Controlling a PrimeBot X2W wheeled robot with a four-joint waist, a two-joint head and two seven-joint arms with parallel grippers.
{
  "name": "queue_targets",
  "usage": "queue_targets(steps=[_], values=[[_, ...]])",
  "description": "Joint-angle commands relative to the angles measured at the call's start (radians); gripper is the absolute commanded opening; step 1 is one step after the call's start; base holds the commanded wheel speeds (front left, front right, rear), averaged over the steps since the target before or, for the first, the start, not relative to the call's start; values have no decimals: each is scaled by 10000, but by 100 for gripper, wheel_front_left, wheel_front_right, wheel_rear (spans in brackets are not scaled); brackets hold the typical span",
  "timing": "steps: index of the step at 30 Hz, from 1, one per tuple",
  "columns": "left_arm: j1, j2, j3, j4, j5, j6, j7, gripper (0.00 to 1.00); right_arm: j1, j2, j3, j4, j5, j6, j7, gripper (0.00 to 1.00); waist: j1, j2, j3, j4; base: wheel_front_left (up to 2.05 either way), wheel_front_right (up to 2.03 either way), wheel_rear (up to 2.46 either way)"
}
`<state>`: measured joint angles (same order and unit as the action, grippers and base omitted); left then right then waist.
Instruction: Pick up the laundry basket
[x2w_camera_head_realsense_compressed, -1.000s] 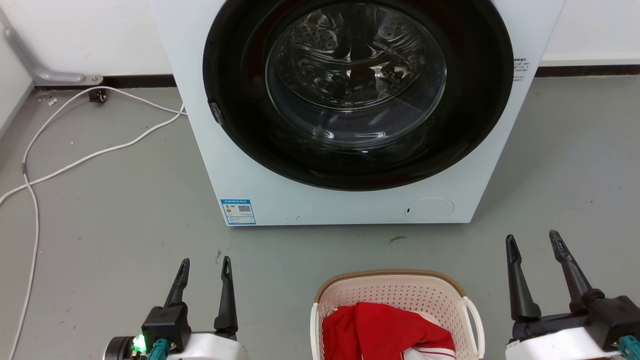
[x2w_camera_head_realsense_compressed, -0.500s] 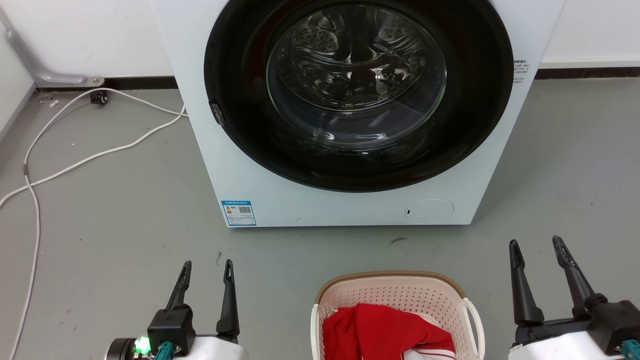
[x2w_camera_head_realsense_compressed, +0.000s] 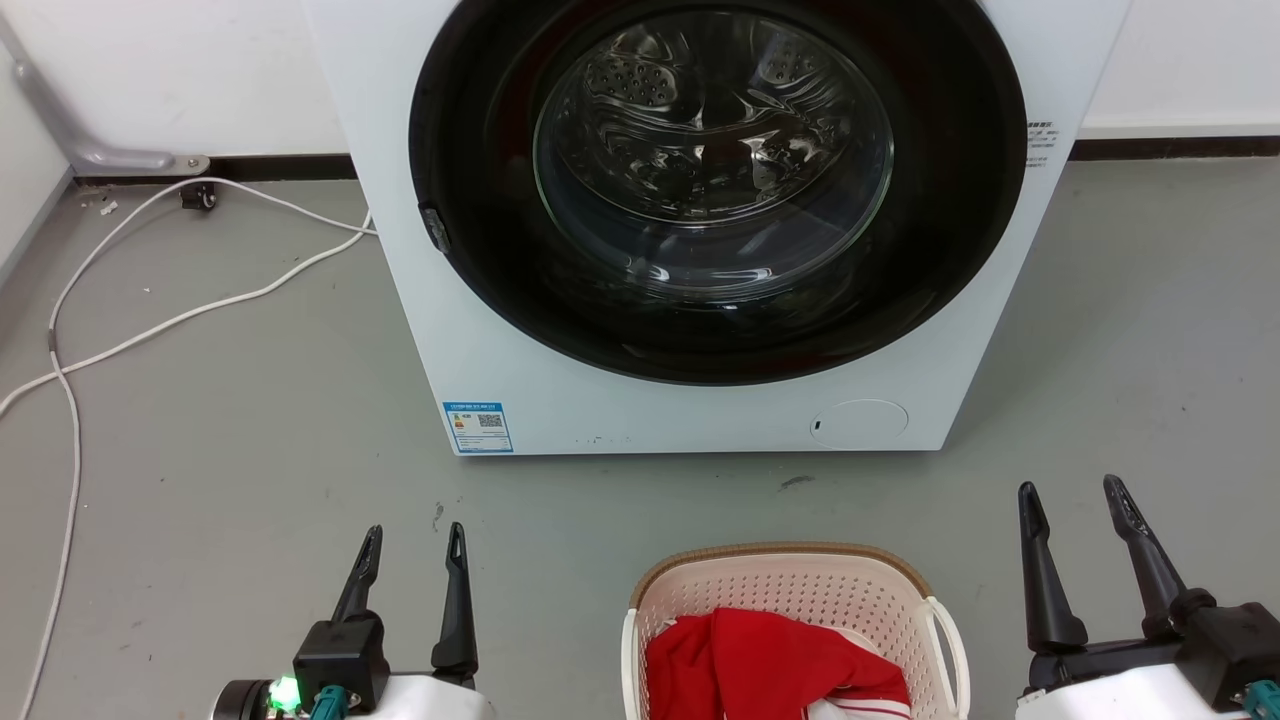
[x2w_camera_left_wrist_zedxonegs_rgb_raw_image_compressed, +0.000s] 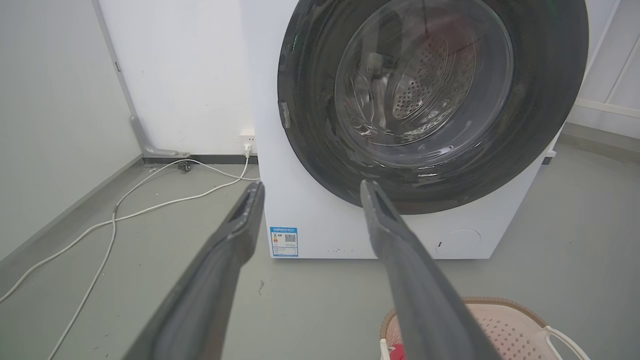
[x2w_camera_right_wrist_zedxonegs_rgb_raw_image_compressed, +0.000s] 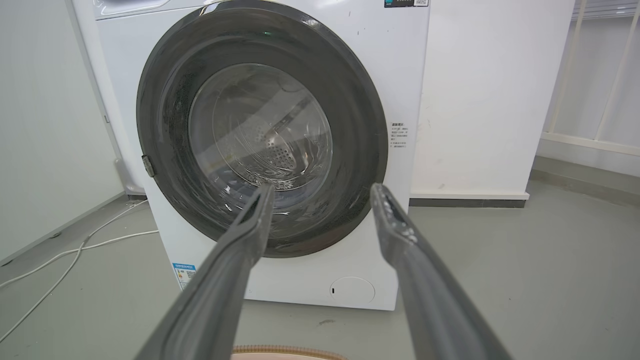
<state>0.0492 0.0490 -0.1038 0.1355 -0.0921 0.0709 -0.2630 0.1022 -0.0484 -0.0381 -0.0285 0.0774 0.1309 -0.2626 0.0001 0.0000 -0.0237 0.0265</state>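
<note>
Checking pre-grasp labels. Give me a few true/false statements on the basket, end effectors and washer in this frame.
1. The left end effector and right end effector are both open and hold nothing. True.
2. The basket stands on the floor between them, touching neither. True.
3. The basket is empty. False: a red cloth lies in it.
4. A white cable lies on the floor left of the washer. True.
5. The washer's door is open. False: the glass door is shut.
</note>
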Motion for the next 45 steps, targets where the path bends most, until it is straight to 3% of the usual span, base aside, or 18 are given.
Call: queue_targets(steps=[1,9,16,21,45], values=[[94,23,4,22,-13,34,-28,100,76,-33,20,19,11,-3,-35,100,-1,0,4,-6,0,0,0],[-37,23,-23,158,-27,-35,-28,100,-4,-33,-46,79,-87,-3,-34,100,-1,0,91,-28,0,0,0],[-703,22,-411,937,-20,-431,-26,100,-416,-30,-260,775,-603,-3,-30,100,-1,0,437,-81,0,0,0],[-1566,22,-901,2077,-34,-669,-26,100,-933,-27,-633,1691,-1304,-5,-29,100,-1,0,1013,-118,0,0,0],[-6537,19,-4246,8661,-2732,-1697,260,100,-5053,-157,-2480,6760,-3952,-6,-30,100,-1,0,5440,-373,0,0,0]])
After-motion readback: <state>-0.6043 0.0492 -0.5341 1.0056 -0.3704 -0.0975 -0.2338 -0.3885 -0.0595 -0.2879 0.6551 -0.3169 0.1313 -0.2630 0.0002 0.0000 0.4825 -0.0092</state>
